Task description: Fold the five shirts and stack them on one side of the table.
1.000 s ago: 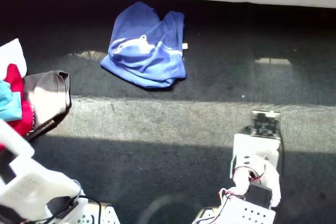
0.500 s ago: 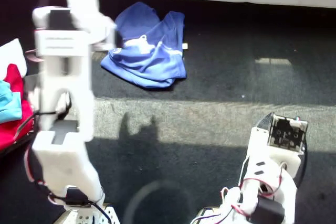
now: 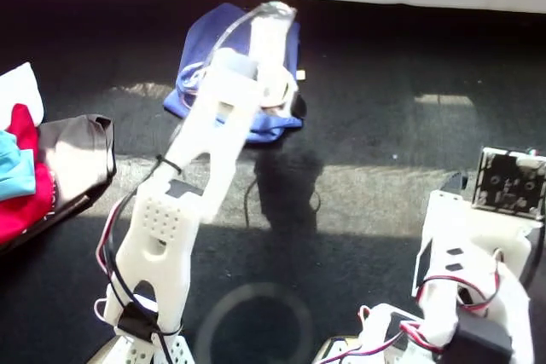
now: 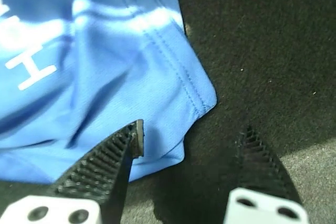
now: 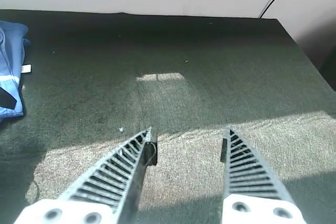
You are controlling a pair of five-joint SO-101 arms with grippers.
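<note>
The left arm has swung up from the lower left to the crumpled blue shirt at upper centre, the left gripper holding its fingers apart over a hem corner; the right gripper, fingers apart too, has lifted; a grasp on this unfolded shirt looks next.

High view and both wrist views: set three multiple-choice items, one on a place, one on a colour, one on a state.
1. Where is the left gripper?
A. At a corner of the lone shirt
B. Over the clothes pile
C. Beside the other arm's base
2. That shirt's colour?
A. Red
B. Blue
C. Grey
3. The right gripper is:
A. Shut on cloth
B. Open, empty
C. Shut, empty
Key: A, the shirt's corner lies between its jaws; B, the cloth is blue; B, its jaws stand apart with nothing between them.
</note>
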